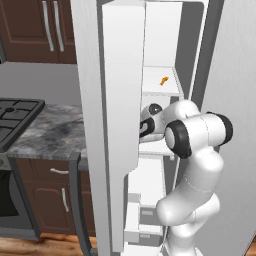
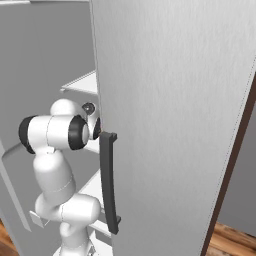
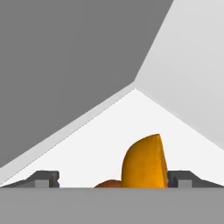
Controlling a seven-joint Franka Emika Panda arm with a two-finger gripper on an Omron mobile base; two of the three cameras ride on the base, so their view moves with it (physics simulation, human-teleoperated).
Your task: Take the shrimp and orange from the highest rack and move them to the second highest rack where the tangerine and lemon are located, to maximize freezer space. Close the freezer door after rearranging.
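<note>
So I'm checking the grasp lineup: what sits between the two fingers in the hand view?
In the hand view an orange fruit sits between the fingers, nearer one tip, on the white rack. Whether it's gripped can't be told.

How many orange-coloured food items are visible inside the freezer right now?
2 for certain. A small shrimp lies on the highest rack. An orange fruit sits between the gripper fingertips on a white shelf. More may be hidden behind the door and arm.
</note>
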